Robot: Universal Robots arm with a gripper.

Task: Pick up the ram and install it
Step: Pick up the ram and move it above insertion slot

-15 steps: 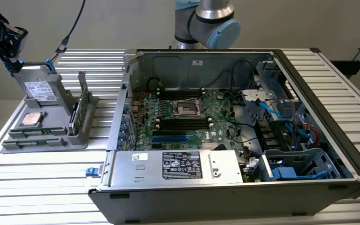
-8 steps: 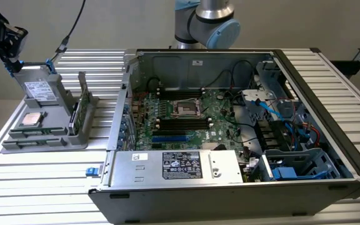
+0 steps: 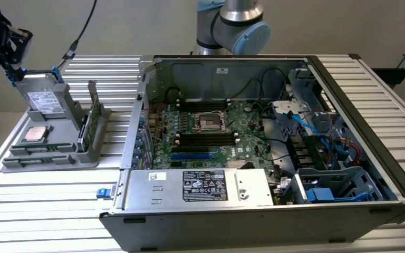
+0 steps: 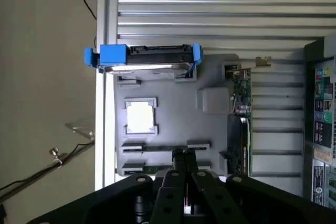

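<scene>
Grey tray (image 4: 173, 124) is holding the ram (image 4: 144, 170) (on edge in a slot) while the gripper (image 4: 184, 156), fingers pressed together, is hovering above.

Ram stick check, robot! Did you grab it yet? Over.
Gripper shut, empty, over gray holder. Ram on edge in holder, untouched. No blocker seen.

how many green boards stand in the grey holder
3, all on edge: two ram sticks across the grey holder's front and a taller card along its side facing the computer case. Others may be hidden.
</scene>
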